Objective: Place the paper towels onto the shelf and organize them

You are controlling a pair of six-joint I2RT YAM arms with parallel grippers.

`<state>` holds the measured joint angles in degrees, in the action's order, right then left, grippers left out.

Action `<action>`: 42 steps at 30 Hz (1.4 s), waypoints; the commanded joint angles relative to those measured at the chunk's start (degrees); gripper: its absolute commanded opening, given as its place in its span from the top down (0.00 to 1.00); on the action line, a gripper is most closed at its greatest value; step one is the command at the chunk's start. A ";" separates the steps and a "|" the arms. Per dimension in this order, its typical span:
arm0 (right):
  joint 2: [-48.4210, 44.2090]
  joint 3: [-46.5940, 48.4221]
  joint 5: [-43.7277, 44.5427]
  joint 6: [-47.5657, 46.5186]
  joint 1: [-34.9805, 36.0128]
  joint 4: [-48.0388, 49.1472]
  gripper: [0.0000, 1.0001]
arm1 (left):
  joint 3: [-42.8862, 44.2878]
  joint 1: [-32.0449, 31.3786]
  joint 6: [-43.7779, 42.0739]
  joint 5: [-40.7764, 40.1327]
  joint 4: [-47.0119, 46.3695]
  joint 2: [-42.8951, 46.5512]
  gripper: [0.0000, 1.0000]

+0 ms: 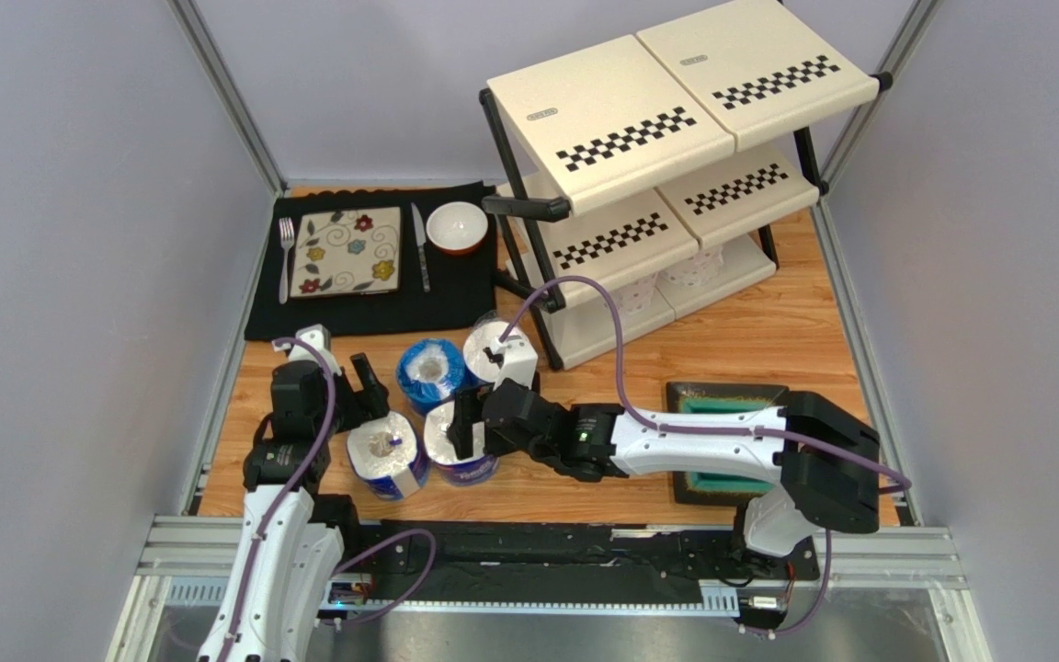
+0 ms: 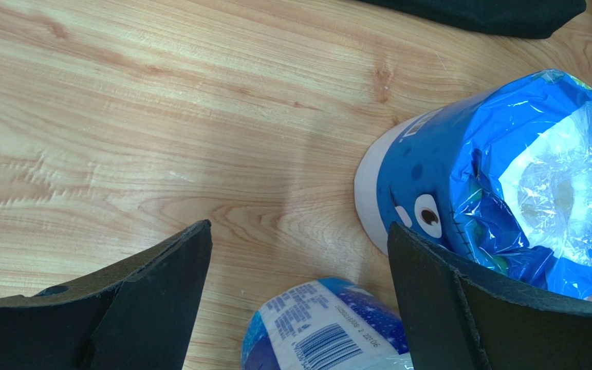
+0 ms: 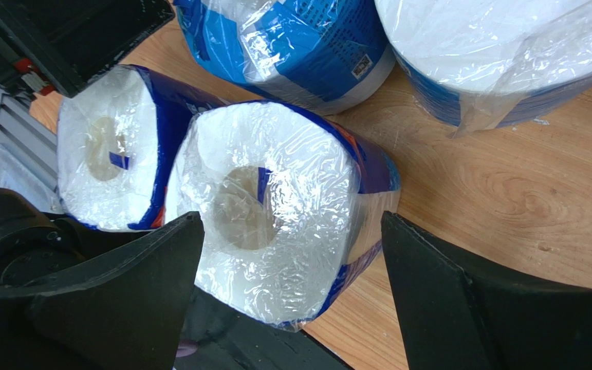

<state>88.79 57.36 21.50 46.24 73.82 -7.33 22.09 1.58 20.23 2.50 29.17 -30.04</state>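
The right gripper [image 3: 290, 223] hangs over a blue-wrapped white paper towel roll [image 3: 264, 258] that stands on end on the wooden surface [image 3: 507, 177], its jaws spread either side and not clamped. The left gripper [image 2: 297, 231] is spread too and holds nothing. Next, I'd say, close, lift and carry the roll to the cream checkered three-tier shelf [image 1: 590, 104].

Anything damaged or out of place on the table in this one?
One wrapped roll, far row on the table, has its blue film crumpled and bunched over the top, perhaps slit; the nearer roll is wrapped taut. Nothing else stands out.
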 commanded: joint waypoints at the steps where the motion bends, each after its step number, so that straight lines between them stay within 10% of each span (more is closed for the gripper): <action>1: 2.08 3.19 1.71 0.61 0.27 -1.45 0.12 | -0.03 0.00 -0.89 0.31 -0.52 0.51 0.08; 42: 5.42 3.37 3.99 2.54 -0.08 -4.00 0.16 | -0.11 -0.09 -0.89 1.01 -0.78 0.16 0.07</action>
<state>92.03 57.93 24.36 48.47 73.80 -10.63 22.04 1.58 20.21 2.79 29.17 -30.06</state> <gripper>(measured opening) 0.849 0.926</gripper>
